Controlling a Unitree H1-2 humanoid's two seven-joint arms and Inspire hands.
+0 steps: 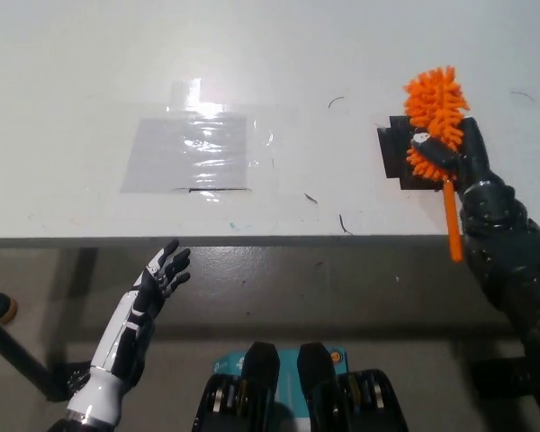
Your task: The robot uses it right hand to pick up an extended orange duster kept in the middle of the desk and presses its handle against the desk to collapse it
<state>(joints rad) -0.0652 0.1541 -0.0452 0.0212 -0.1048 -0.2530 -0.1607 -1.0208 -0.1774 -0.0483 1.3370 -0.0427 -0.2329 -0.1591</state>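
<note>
My black right hand point(463, 157) is shut on the orange duster point(435, 115) at the right side of the white desk point(279, 54). The fluffy orange head points away from me, over a black patch on the desk. The thin orange handle point(452, 223) slants down toward me and its tip reaches past the desk's front edge. My white left hand point(162, 274) rests open below the desk edge at the lower left, holding nothing.
A clear plastic sheet point(191, 151) is taped flat on the desk left of centre. A black square patch point(398, 153) lies under the duster head. The desk's front edge point(207, 239) runs across the middle, with floor below it.
</note>
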